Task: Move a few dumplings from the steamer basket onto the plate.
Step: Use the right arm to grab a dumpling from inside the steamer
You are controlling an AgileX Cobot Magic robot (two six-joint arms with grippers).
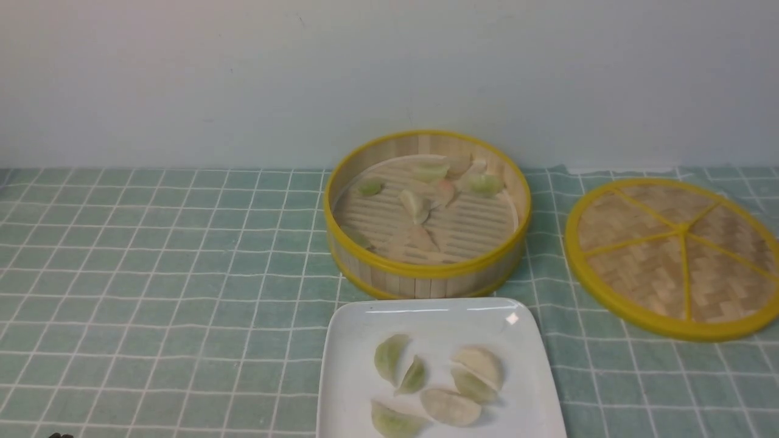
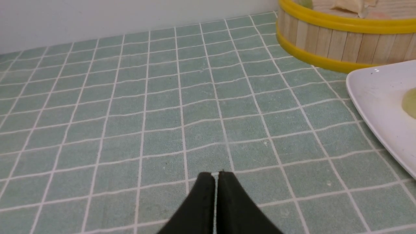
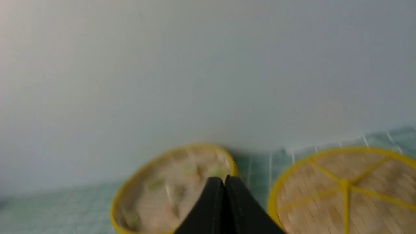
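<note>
Jaws of the left gripper (image 2: 215, 177) are pressed together with nothing between them, low over the green checked surface (image 1: 152, 274), well apart from the steamer basket (image 1: 426, 271). Those of the right gripper (image 3: 224, 178) also look pressed together and empty, though that wrist view is blurred, so I hedge on it. It is raised and faces the basket and the woven lid (image 1: 675, 255).

Six dumplings (image 1: 450, 406) lie on the plate (image 1: 347, 365), bunched toward its near half, some touching. Several more dumplings (image 1: 415, 205) are on the basket's slatted floor. Most cluster toward the far side, one green piece (image 1: 370, 187) lies alone by the left wall, and others lie close under the near wall.

By their look they should be very light, thin-edged and smooth, probably soft enough to fold or squirt out under a hard pinch. I would take one across its plump middle, jaws spanning the short width from above, closing gently rather than nipping a pointed tip. The lone green piece seems the easiest to take. Pieces against the wall leave little room for a jaw.
</note>
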